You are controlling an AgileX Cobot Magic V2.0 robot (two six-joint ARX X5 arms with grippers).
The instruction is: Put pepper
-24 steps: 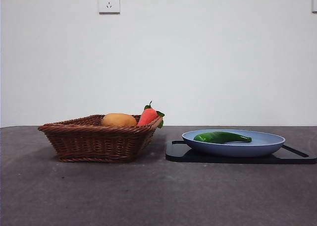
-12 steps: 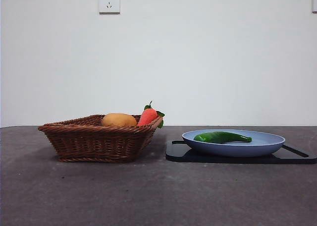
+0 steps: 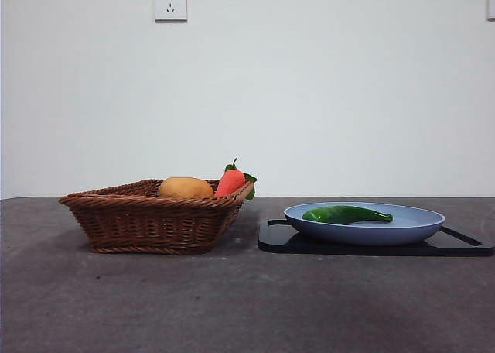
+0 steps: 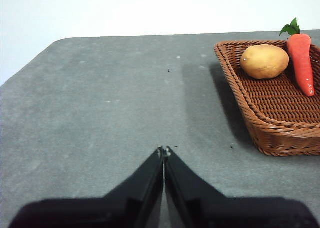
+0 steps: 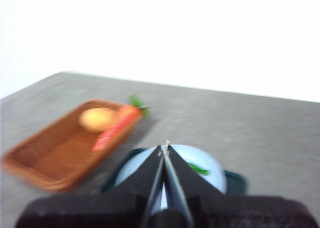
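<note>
The glossy green pepper (image 3: 346, 214) lies curved in the blue plate (image 3: 421, 227), which rests on a black tray (image 3: 464, 246). In the blurred right wrist view a bit of the pepper (image 5: 199, 169) shows on the plate (image 5: 210, 175). My right gripper (image 5: 164, 149) hangs well above the plate, jaws shut and empty. Left of the wicker basket (image 4: 280, 128), my left gripper (image 4: 163, 152) sits shut and empty over bare table. Neither gripper shows in the front view.
The wicker basket (image 3: 147, 221) stands left of the tray and holds a yellow-brown potato (image 3: 186, 188) and a red-orange carrot (image 3: 230, 181) leaning on its right rim. A wall socket (image 3: 170, 3) is on the white wall behind.
</note>
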